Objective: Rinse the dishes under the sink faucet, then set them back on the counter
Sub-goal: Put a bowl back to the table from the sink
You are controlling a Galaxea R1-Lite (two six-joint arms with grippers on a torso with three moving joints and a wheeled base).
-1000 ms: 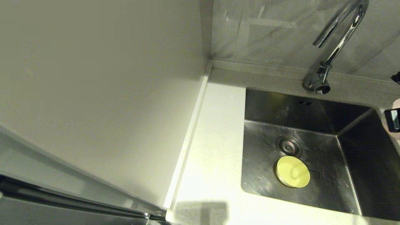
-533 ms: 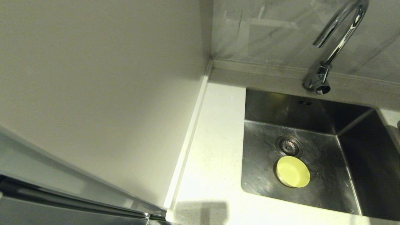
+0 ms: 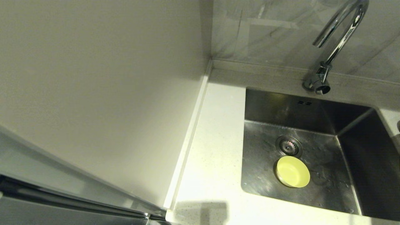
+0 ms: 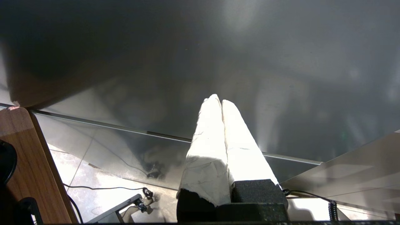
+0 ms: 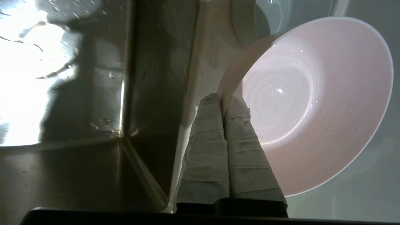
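Note:
A yellow bowl [image 3: 292, 172] lies in the steel sink [image 3: 312, 112], just in front of the round drain [image 3: 289, 146]. The chrome faucet [image 3: 339, 34] rises behind the basin, and I see no water running. In the right wrist view my right gripper [image 5: 222, 99] is shut on the rim of the wet pink bowl [image 5: 315, 106]. It holds the bowl tilted over the counter [image 5: 206, 62] beside the sink's right wall. The rim of a pale blue bowl [image 5: 275, 17] shows beyond it. My left gripper [image 4: 217, 100] is shut on nothing, parked low before a dark cabinet front.
White speckled counter [image 3: 215, 140] runs along the sink's left side, with a raised edge strip [image 3: 190, 131] against a plain wall. Grey marbled tiles [image 3: 268, 28] stand behind the faucet. Neither arm shows in the head view.
A second ago the right gripper and the pink bowl showed at the head view's right edge. They have since moved right, out of that view. The yellow bowl has not moved.

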